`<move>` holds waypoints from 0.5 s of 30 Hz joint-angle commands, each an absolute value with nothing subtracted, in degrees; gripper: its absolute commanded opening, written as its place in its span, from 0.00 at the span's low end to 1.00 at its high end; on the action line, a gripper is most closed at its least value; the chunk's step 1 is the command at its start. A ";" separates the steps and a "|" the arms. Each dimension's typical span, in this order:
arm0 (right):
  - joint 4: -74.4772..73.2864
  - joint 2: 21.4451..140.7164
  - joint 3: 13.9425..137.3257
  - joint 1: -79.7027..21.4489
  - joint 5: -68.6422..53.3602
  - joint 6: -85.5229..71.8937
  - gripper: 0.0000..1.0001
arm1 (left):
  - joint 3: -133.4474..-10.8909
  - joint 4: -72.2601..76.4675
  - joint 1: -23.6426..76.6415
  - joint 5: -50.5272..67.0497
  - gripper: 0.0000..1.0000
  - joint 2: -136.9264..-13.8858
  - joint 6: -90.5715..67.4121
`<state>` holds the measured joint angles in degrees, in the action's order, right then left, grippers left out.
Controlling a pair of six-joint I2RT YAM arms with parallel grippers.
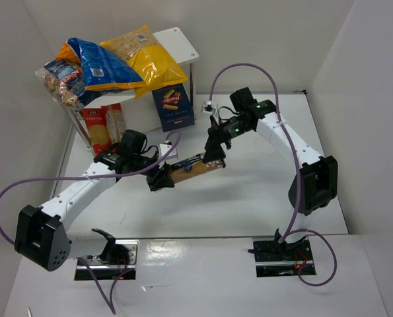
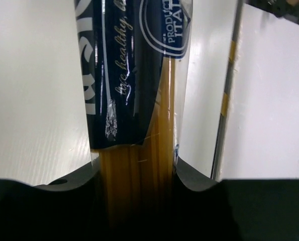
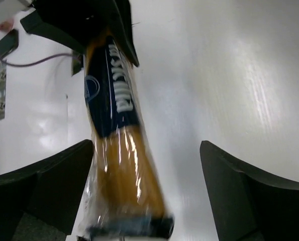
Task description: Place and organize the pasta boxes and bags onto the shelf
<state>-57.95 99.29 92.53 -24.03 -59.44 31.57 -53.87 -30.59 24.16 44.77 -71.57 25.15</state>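
A long clear spaghetti pack (image 1: 195, 166) with a dark-blue label hangs level above the table between both arms. My left gripper (image 1: 162, 178) is shut on its left end; in the left wrist view the black fingers (image 2: 199, 183) press both sides of the spaghetti pack (image 2: 136, 165). My right gripper (image 1: 214, 153) stands open around the other end; in the right wrist view the spaghetti pack (image 3: 121, 175) leans near the left finger (image 3: 59, 181), with a wide gap to the right one. The shelf (image 1: 180, 45) at the back left carries blue (image 1: 102, 63), yellow (image 1: 146, 58) and clear (image 1: 61, 80) bags on top.
A dark blue carton (image 1: 173, 107) stands on the table in front of the shelf's right leg. Two red-labelled packs (image 1: 104, 127) stand upright under the shelf's top board. White walls close in the table at left, back and right. Purple cables loop over both arms.
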 commanded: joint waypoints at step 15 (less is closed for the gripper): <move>-44.03 84.46 81.48 -14.59 -48.34 21.01 0.98 | -51.77 -14.94 16.80 15.77 0.00 -63.02 1.50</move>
<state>-48.16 87.92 82.74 -14.83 -50.09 22.33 -50.92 -24.27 19.62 25.06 -66.41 8.45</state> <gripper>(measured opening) 0.974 0.436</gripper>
